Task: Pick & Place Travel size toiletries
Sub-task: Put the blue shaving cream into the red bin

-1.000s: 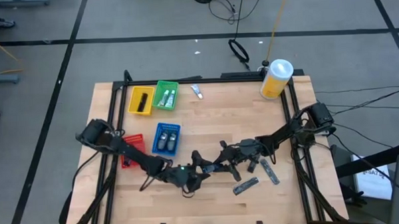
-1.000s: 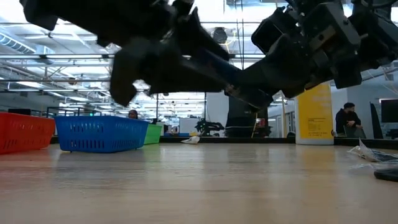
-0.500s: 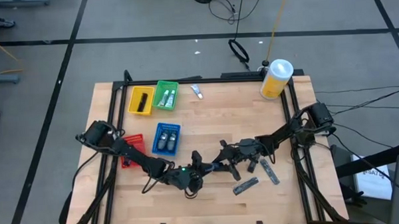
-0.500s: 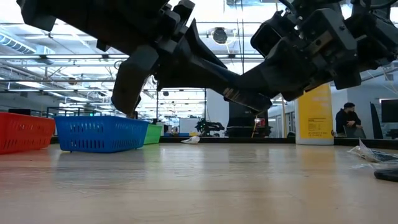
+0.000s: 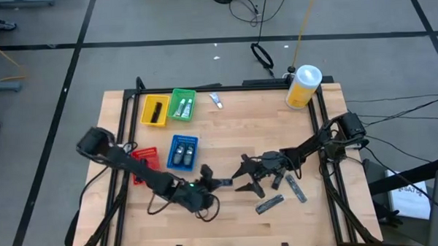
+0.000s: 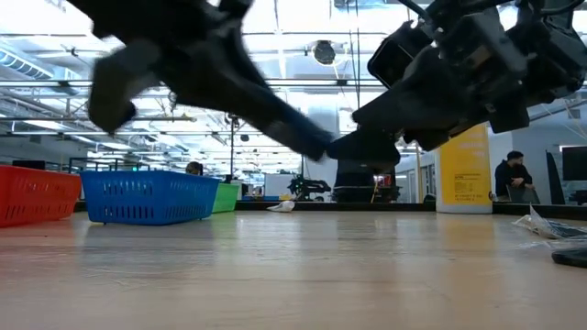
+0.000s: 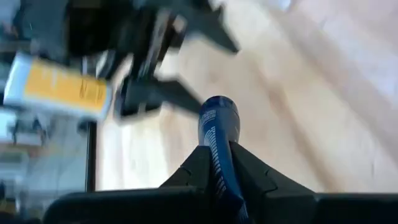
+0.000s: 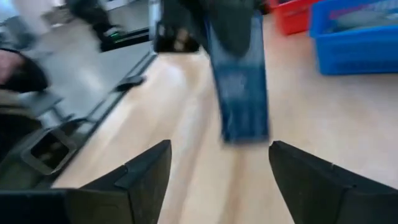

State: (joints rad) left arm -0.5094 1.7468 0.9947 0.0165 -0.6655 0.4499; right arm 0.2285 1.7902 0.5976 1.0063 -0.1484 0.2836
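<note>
**Left gripper holds a blue tube mid-table; right gripper spread open beside it**

Surface: light wood tabletop [image 5: 226, 130] w/ black frame rails round the edges, standing on a grey floor [image 5: 56, 70] w/ dark tape lines. Cables trail across the floor beyond the far edge and off the right side.

Left gripper [image 5: 215, 183] sits near table centre, toward the front edge, fingers [image 7: 249, 177] clamped on a dark blue tube [image 7: 217, 134]; the tube's rounded end sticks out past the fingertips. Right gripper [image 5: 244, 177] is just beside it on the right, fingers [image 8: 140, 177] spread wide w/ nothing between them; the blue tube [image 8: 239, 81] hangs in front of its cam, apart from the fingers.

Other toiletries: dark oblong pieces [image 5: 269, 204] lie on the wood right of the right gripper, toward the front. A small white tube [image 5: 216, 100] lies near the far edge. Far-left cluster of trays: yellow tray [image 5: 154, 111] w/ a dark item, green tray [image 5: 182, 104] w/ tubes, blue tray [image 5: 182, 152] w/ pieces, red tray [image 5: 144, 163] partly under the left arm. Yellow container w/ white lid [image 5: 303, 86] at far-right corner.

Room (low view): big open hall, ceiling trusses and bright lights [image 6: 303, 18], glass walls. A person [image 6: 512, 179] sits in the background at right; another person's head [image 6: 194, 169] shows behind the blue tray.
</note>
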